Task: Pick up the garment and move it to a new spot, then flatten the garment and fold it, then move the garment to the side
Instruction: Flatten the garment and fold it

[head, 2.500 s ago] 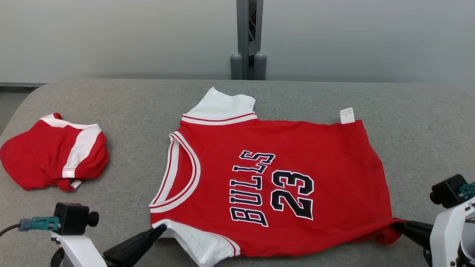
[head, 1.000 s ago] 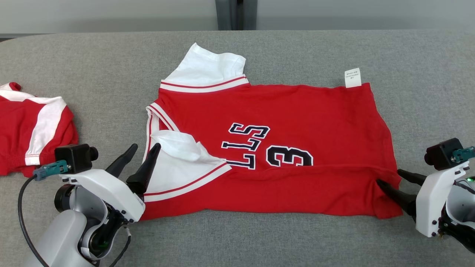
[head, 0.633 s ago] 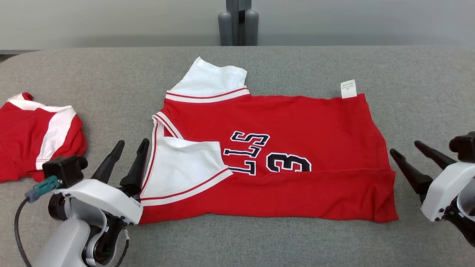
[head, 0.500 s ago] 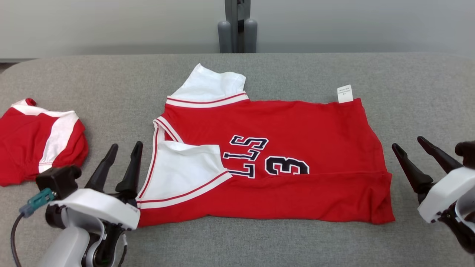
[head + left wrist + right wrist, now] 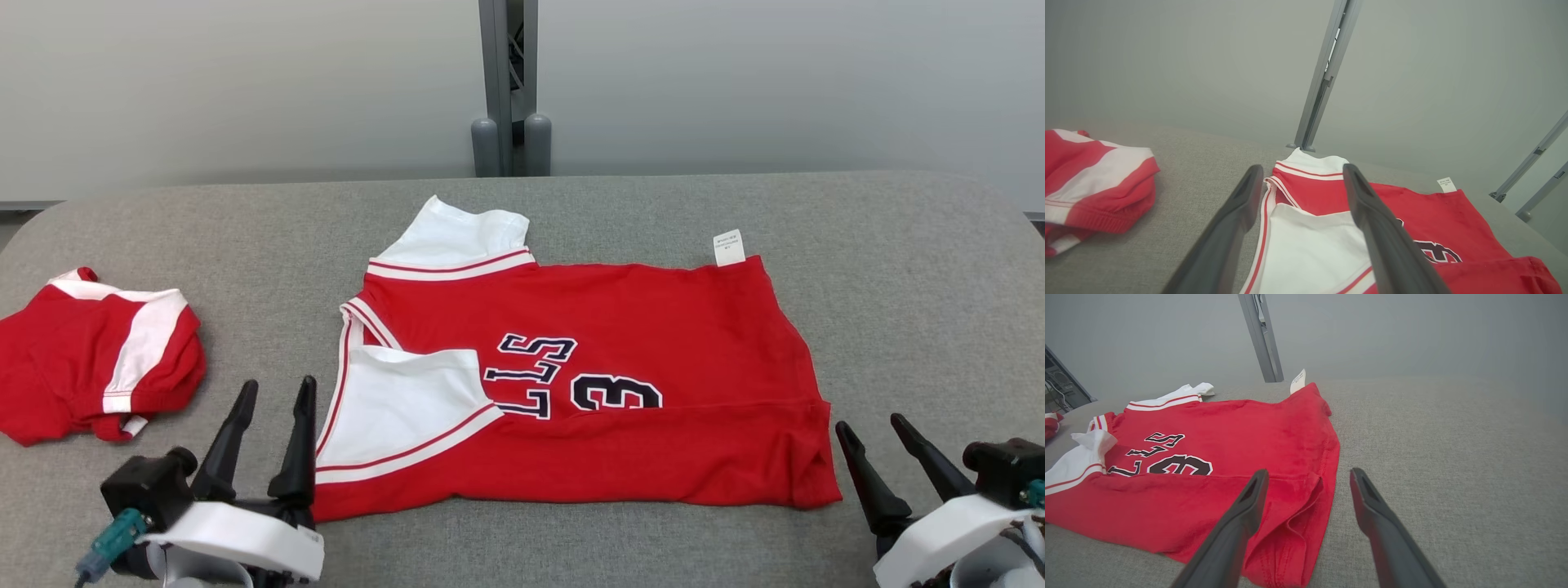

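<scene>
- Jersey point(image 5: 620, 327), red with dark lettering, lies flat on the grey table point(image 5: 914, 269) between the two grippers. Its near edge is folded up over part of the print.
- Left gripper point(image 5: 277, 382) has its jaws spread wide and holds nothing. It sits just left of the folded-over white sleeve point(image 5: 400, 408).
- Right gripper point(image 5: 869, 422) also has its jaws wide apart and empty. It sits just right of the jersey's near hem corner.
- White label point(image 5: 729, 247) sticks out at the far hem, ahead and left of the right gripper.
- Second red-and-white garment point(image 5: 90, 359) lies crumpled, ahead and well left of the left gripper.
</scene>
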`<state>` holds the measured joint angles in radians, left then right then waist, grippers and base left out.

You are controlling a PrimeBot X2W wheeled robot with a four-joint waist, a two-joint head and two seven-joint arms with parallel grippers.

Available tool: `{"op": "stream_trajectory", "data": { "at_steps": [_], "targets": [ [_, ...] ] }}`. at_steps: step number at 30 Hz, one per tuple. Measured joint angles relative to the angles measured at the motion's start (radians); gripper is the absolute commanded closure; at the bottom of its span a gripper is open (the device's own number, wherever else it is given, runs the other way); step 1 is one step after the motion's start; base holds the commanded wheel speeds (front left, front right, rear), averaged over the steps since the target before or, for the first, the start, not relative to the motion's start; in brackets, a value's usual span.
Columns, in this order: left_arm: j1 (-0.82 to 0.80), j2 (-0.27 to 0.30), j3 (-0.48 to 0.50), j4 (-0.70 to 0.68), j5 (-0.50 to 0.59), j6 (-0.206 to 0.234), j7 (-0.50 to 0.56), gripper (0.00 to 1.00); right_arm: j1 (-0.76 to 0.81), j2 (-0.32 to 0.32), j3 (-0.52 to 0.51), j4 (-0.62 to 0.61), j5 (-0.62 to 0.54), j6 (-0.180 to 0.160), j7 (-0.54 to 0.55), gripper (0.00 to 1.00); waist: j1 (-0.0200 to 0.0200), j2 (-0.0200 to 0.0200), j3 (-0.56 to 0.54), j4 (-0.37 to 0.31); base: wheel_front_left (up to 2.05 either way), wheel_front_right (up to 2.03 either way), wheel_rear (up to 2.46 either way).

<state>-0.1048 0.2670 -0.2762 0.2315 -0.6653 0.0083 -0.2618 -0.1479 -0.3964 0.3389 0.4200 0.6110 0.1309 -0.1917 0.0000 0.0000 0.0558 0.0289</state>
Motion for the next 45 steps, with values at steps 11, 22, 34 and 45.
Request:
{"op": "stream_trajectory", "data": {
  "at_steps": [11, 22, 34, 45],
  "targets": [
    [0.111, -0.116, 0.099, -0.013, 0.262, -0.034, -0.002, 0.00, 0.058, 0.095, -0.099, -0.022, -0.164, 0.000, -0.059, 0.00, 0.0000, 0.0000, -0.036, 0.008, 0.00, 0.00, 0.00],
    [0.171, -0.196, 0.194, -0.072, 0.483, -0.028, -0.002, 0.00, 0.148, 0.224, -0.216, -0.123, -0.383, 0.000, -0.069, 0.00, 0.0000, 0.0000, -0.042, 0.012, 0.00, 0.00, 0.00],
    [0.170, -0.216, 0.226, 0.037, 0.446, -0.067, -0.002, 0.00, 0.153, 0.272, -0.282, -0.047, -0.353, 0.000, -0.066, 0.00, 0.0000, 0.0000, -0.024, 0.006, 0.00, 0.00, 0.00],
    [0.074, -0.219, 0.174, 0.329, 0.160, -0.104, 0.052, 0.00, 0.105, 0.301, -0.283, 0.078, -0.175, 0.000, 0.030, 0.00, 0.0000, 0.0000, 0.011, -0.008, 0.00, 0.00, 0.00]
  ]
}}
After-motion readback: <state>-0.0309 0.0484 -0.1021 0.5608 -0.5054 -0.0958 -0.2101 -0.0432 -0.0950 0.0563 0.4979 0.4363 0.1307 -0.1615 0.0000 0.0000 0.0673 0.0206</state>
